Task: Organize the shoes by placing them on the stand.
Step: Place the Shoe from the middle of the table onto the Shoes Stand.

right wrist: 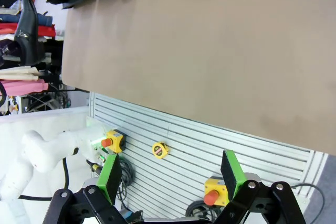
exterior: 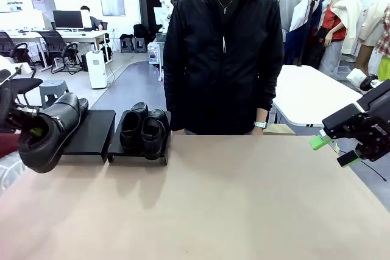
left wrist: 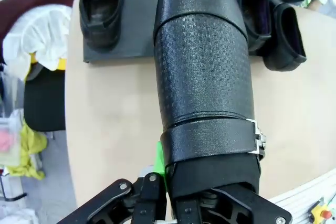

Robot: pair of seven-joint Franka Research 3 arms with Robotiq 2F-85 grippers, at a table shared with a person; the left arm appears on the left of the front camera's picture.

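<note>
Task well along. The right platform point(exterior: 139, 150) of the stand, lower centre-left of the front view, carries a pair of shoes point(exterior: 144, 128) side by side, heels toward the robot. The left platform point(exterior: 91, 132), just beside it, holds one shoe; in the left wrist view that shoe point(left wrist: 101, 6) sits at upper left on the dark top, with bare platform next to it.

The fourth shoe point(exterior: 50, 132) hangs at the left edge of the front view, over the near end of the left platform. The left gripper point(left wrist: 169, 195) has its jaws clamped on it at the heel end; a green pad shows beside the collar. Judged left to do: set this shoe in the free spot and let go.

The right gripper point(right wrist: 170, 174) hovers off the desk's edge, jaws apart, nothing between the green pads point(right wrist: 109, 176).

Materials: shoes are black glossy leather; the held one has a fine embossed grain across the upper and a smooth toe. Stand is matte black, flat-topped, short-legged. Desk point(exterior: 244, 205) is plain tan, smooth.
</note>
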